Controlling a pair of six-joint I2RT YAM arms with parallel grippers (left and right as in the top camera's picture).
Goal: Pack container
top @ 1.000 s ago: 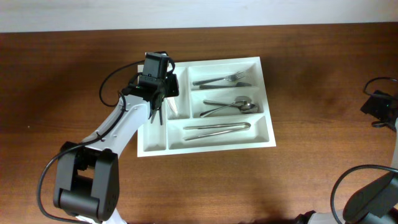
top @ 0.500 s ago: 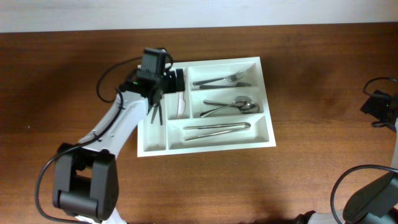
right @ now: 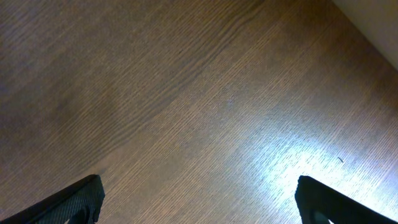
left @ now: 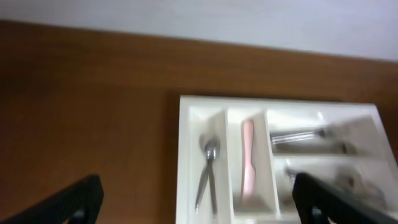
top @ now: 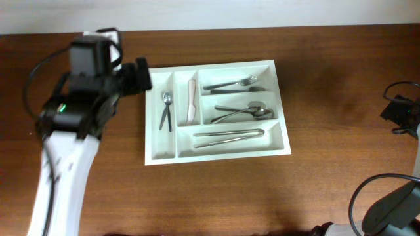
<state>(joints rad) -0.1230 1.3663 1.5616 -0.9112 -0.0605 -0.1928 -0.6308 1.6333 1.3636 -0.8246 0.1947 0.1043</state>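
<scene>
The white container [top: 216,157] lies mid-table with five compartments. Its leftmost narrow slot holds two small spoons [top: 165,110], and a pink knife [top: 191,101] lies in the slot beside it. Forks [top: 233,84], spoons [top: 246,111] and tongs [top: 228,136] fill the three long slots. My left gripper [top: 136,77] hangs high, left of the container, open and empty. The left wrist view looks down on the container [left: 184,155], the small spoons [left: 208,168] and the pink knife [left: 247,162], between the left gripper's [left: 199,208] spread fingers. My right gripper [right: 199,205] is open over bare wood.
The right arm [top: 400,111] rests at the table's far right edge with its cables. A pale wall runs along the back edge of the brown wooden table [top: 315,190].
My left gripper opened over the second narrow slot, leaving the pink knife in it, then rose and drew back to the left. The right arm has not moved.
</scene>
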